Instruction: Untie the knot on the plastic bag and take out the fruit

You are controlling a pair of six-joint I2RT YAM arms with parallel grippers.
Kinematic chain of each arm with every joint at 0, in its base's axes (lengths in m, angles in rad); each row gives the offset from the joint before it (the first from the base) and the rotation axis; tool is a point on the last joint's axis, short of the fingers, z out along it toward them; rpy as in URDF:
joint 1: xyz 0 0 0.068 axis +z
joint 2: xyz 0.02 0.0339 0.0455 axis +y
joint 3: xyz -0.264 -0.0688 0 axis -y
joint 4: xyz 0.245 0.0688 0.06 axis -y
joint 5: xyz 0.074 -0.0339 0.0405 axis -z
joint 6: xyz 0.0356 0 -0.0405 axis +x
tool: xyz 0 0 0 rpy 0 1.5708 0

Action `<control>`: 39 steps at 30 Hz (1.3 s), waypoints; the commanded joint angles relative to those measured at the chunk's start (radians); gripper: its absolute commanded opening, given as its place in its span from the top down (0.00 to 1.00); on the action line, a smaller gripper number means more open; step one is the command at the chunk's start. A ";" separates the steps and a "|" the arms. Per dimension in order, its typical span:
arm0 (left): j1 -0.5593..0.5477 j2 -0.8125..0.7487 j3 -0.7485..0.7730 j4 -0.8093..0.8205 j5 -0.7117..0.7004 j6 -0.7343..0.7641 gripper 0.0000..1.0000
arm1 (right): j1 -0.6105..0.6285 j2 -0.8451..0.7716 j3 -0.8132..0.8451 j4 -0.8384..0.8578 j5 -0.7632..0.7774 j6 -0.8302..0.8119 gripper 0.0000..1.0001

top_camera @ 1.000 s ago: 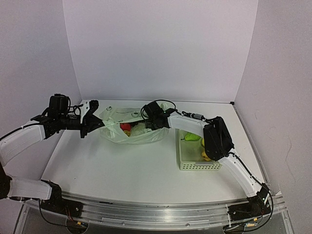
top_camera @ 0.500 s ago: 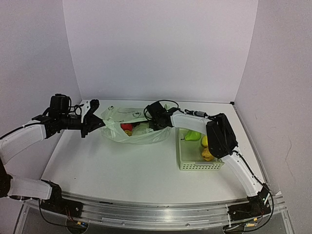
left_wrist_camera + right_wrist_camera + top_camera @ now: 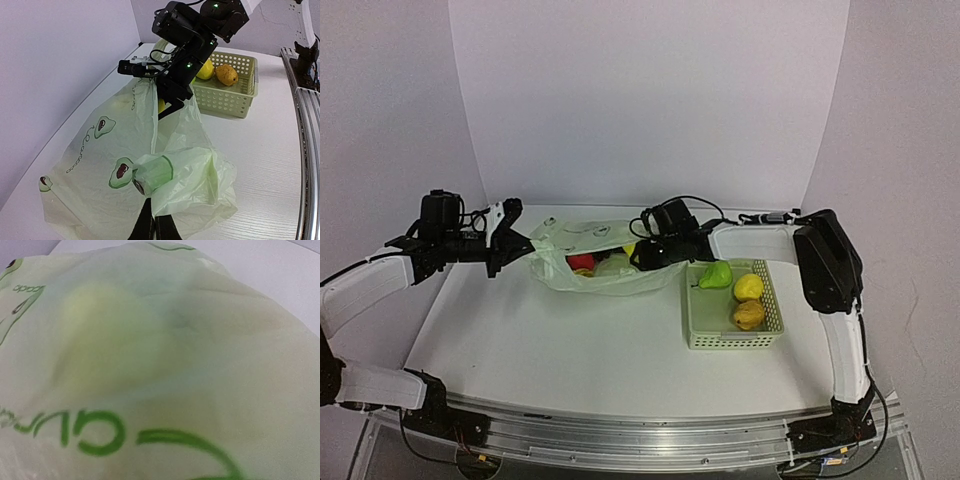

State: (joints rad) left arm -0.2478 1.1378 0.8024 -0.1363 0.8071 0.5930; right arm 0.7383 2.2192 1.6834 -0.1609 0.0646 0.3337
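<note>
The right arm has swung its elbow rightward. From above, the right gripper sits at the mouth of the plastic bag, seemingly pinching a yellow fruit; lift it clear slowly. Left wrist: the left gripper clamps the bag's edge; keep it taut. Right wrist: only blurred film.

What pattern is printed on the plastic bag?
Small green ovals with dark centres, plus green lettering, on the plastic bag; clearest in left wrist view.

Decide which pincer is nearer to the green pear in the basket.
Right. The right pincer is at the end of the plastic bag nearest the green pear; the left pincer pinches its opposite end.
</note>
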 commanded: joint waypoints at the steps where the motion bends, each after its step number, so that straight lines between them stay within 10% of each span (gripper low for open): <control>1: 0.004 -0.010 -0.005 0.057 -0.014 -0.026 1.00 | 0.004 -0.083 -0.063 0.126 -0.208 -0.071 0.95; 21: 0.003 0.009 0.003 0.179 -0.092 -0.130 1.00 | 0.056 -0.336 -0.133 0.008 -0.610 -0.077 0.95; 39: 0.003 0.006 -0.018 0.212 -0.043 -0.136 1.00 | -0.046 -0.623 -0.484 -0.594 0.077 0.244 0.75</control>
State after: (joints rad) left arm -0.2478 1.1458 0.7959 0.0288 0.7343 0.4656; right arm 0.6918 1.6199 1.2375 -0.6016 -0.0099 0.4541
